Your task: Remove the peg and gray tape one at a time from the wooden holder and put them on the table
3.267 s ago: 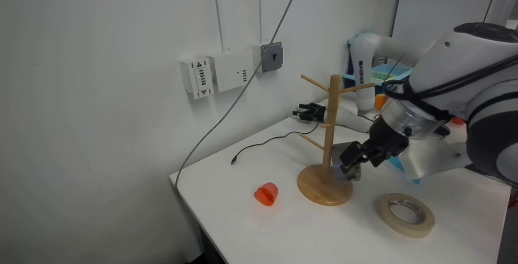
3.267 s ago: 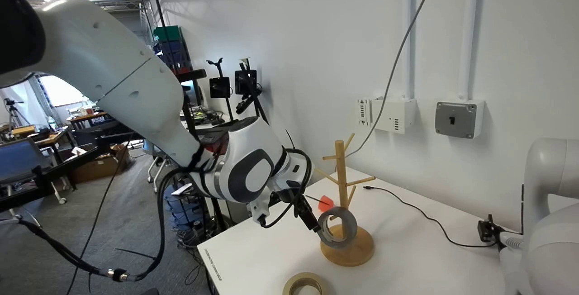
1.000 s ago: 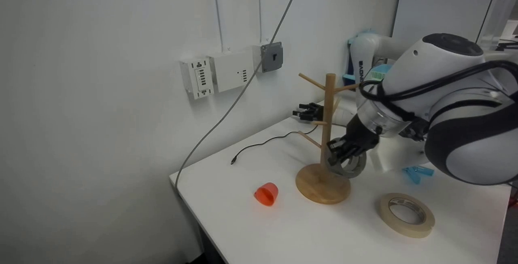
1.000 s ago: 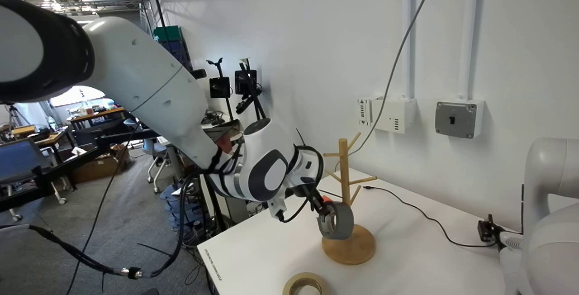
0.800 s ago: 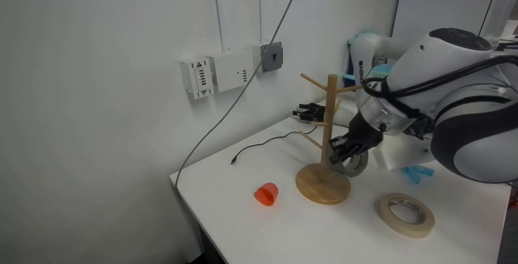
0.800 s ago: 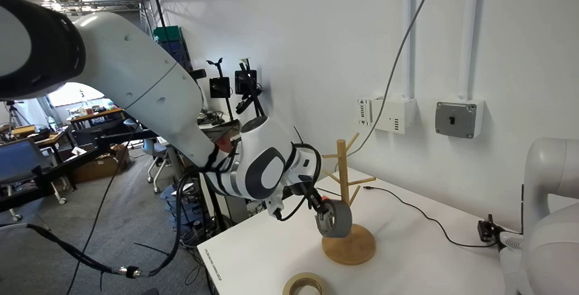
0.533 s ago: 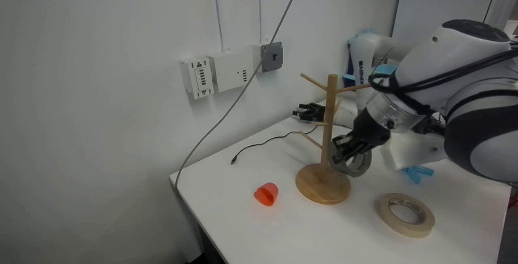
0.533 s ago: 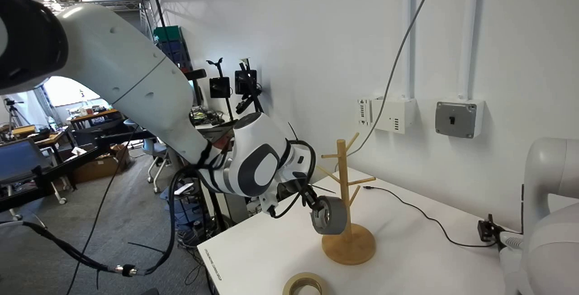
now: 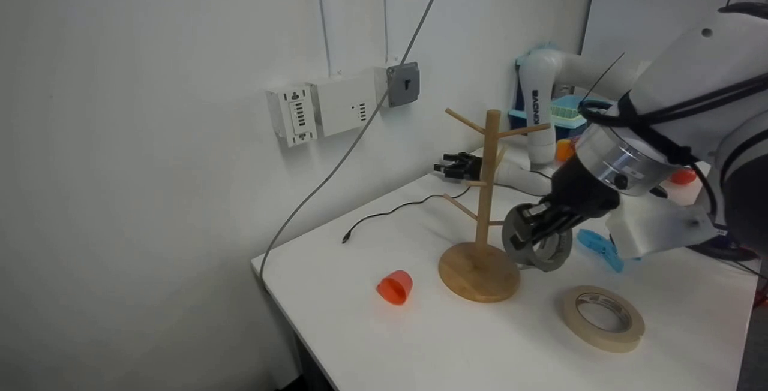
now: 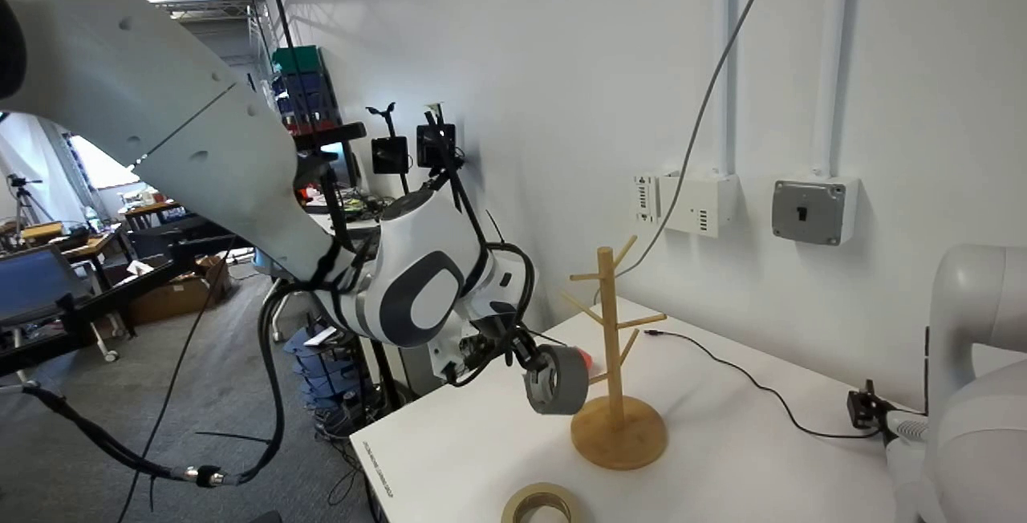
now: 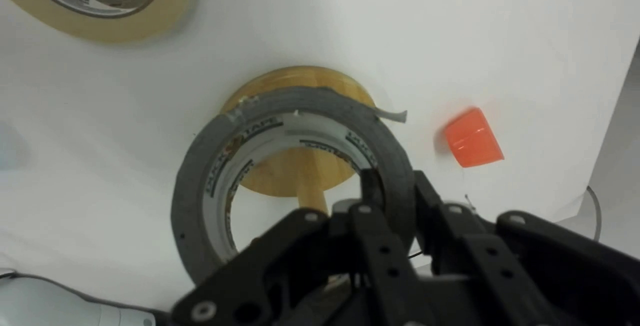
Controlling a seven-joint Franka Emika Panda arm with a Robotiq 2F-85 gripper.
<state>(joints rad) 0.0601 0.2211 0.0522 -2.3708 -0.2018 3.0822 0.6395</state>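
My gripper is shut on the wall of the gray tape, one finger inside its hollow centre and one outside. In both exterior views the gray tape hangs in the air above the table, beside the tip of the lowest branch of the wooden holder. It looks clear of that branch, though the gap is very small. The holder stands upright. Through the ring, the wrist view shows the holder's base and part of its pole. The light-blue peg lies on the table, partly covered by my arm.
A tan tape roll lies flat in front of the holder. An orange cup rests on its side nearer the table's corner. Behind stand a second white arm and a black cable. Thin branches stick out from the holder's pole.
The gripper has pulled the gray tape away from the holder's pole, baring the lowest branch that it hung around. The jaws have closed on it; more of the peg's body shows.
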